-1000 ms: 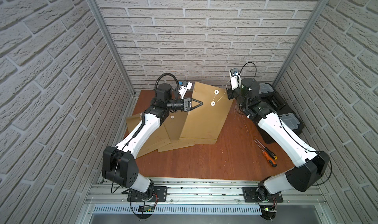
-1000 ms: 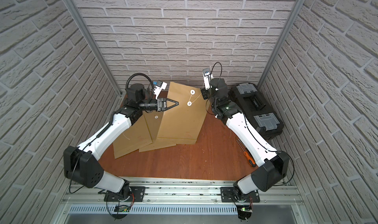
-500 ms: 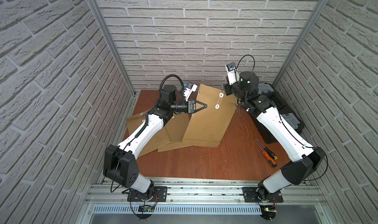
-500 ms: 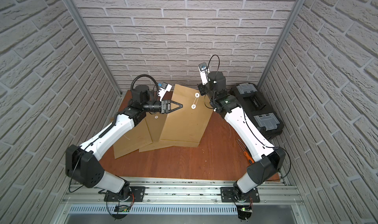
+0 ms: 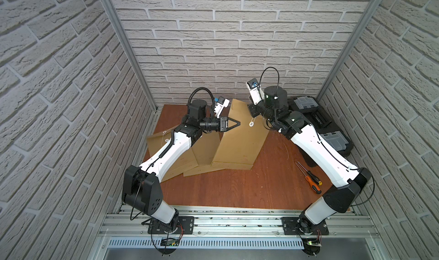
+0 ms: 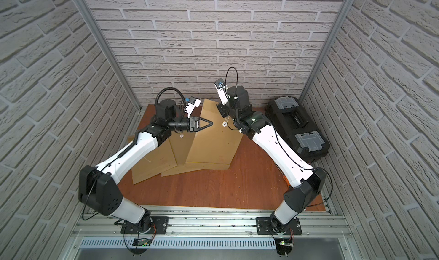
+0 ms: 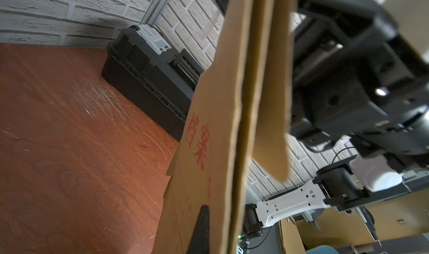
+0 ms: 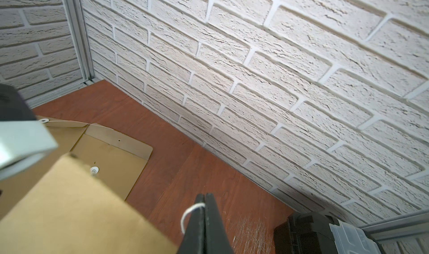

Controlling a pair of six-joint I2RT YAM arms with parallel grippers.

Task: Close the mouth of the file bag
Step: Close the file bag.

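Three kraft file bags on the wooden table [image 5: 225, 192]: two flat file bags [image 5: 204, 152] overlapping at the left side, one raised file bag [image 5: 237, 147] beside them. Raised file bag propped with its lower edge on the table and its mouth end lifted toward the back wall.

Left gripper [image 5: 238, 123]: closed, pinching the raised file bag at its left edge near the mouth. In the left wrist view, one black finger [image 7: 202, 227] flat against the face printed in red characters.

Right gripper [image 8: 205, 206]: fully closed, clamping the white string [image 8: 185, 215] just beside the mouth end. White button disc [image 5: 250, 124] on the bag face between both grippers.

Black toolbox [image 5: 318, 126] along the right wall. Orange-handled screwdriver [image 5: 312, 184] near the right arm.
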